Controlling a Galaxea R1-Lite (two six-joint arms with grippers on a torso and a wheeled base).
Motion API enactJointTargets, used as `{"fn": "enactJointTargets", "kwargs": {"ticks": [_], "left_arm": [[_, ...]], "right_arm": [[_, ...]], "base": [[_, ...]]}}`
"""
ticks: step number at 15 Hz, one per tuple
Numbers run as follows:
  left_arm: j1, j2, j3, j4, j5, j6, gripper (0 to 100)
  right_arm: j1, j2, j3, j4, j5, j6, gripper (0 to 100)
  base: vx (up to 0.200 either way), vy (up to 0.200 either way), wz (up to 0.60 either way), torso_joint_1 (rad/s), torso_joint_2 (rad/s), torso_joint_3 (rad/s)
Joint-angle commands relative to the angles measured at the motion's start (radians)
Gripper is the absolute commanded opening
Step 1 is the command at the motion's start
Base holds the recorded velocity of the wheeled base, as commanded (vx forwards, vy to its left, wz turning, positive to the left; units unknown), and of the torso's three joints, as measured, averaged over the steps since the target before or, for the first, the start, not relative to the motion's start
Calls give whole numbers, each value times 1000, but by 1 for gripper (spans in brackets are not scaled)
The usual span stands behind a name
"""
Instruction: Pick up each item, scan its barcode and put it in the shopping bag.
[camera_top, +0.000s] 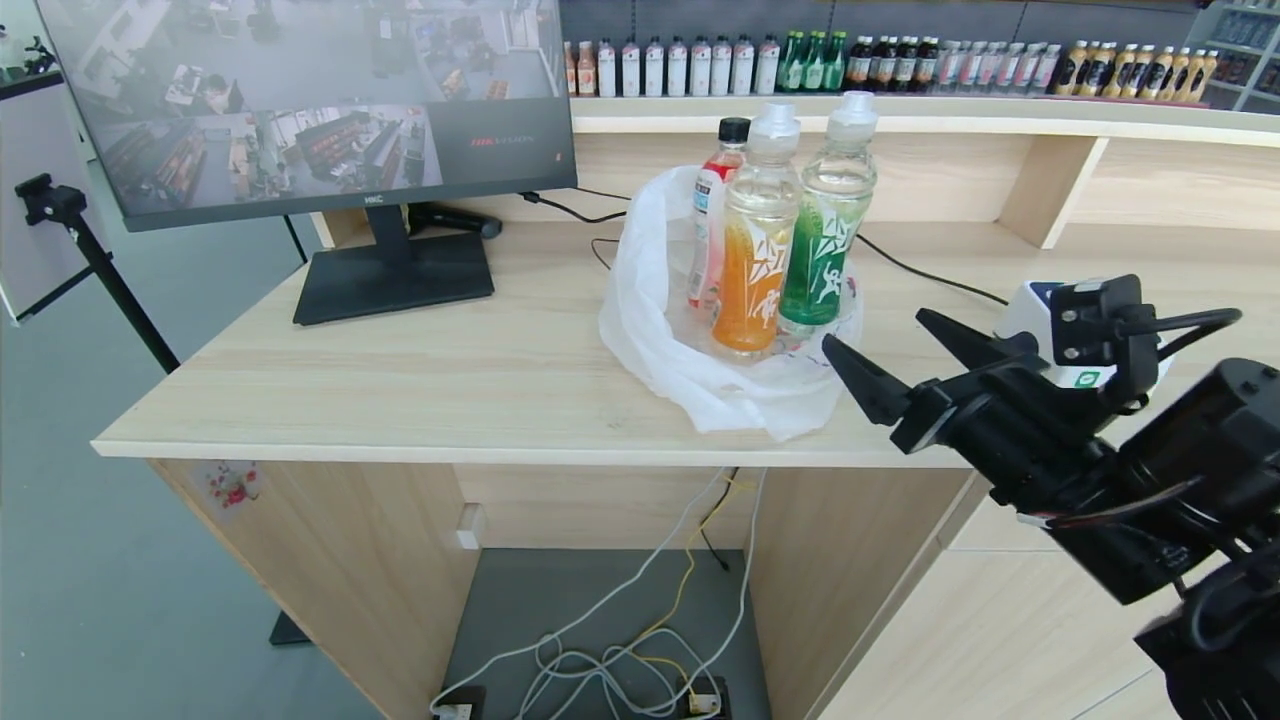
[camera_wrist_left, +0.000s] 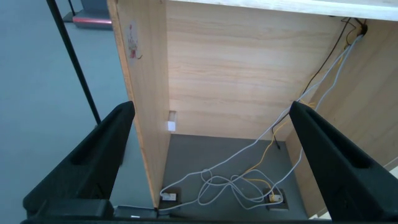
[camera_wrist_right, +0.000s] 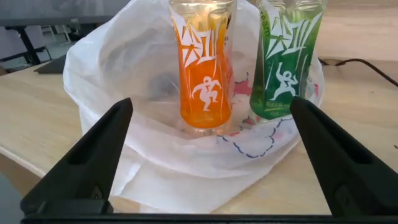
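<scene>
A white shopping bag (camera_top: 690, 380) lies open on the wooden counter (camera_top: 400, 370). Three bottles stand upright in it: an orange one (camera_top: 757, 260), a green one (camera_top: 828, 240) and a red-labelled one with a black cap (camera_top: 712, 210) behind them. My right gripper (camera_top: 873, 328) is open and empty, just right of the bag at counter height. In the right wrist view the orange bottle (camera_wrist_right: 202, 68) and green bottle (camera_wrist_right: 286, 62) stand in the bag (camera_wrist_right: 118, 68) straight ahead of the right gripper (camera_wrist_right: 211, 106). My left gripper (camera_wrist_left: 211, 109) is open and empty, low down, facing the space under the counter.
A monitor (camera_top: 310, 100) stands at the back left with a black handheld device (camera_top: 455, 218) behind its base. A white box-shaped device (camera_top: 1025, 300) sits behind my right gripper. Cables (camera_wrist_left: 242, 180) lie on the floor under the counter. A black stand (camera_top: 100, 270) is to the left.
</scene>
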Motion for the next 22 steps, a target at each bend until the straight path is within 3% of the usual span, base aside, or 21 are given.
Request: {"fn": "enactJointTargets", "kwargs": {"ticks": [1,5,8,14,22], "left_arm": [[0,0,0,0,0,0,100],[0,0,0,0,0,-2,100],[0,0,0,0,0,-2,100],[0,0,0,0,0,-3,100],[0,0,0,0,2,0,100]], "right_arm": [[-11,-85,85,-1,-3,2,100],[-12,-103,101,-1,-3,13,100],[-12,-126,118,-1,-5,13,100],[-12,-144,128,-1,-3,13,100],[-12,-220,191,-1,-3,12,100]], "base": [[0,0,0,0,0,0],[0,0,0,0,0,0],[-200,0,0,7,1,2],[0,0,0,0,0,0],[0,-200,0,7,5,2]]}}
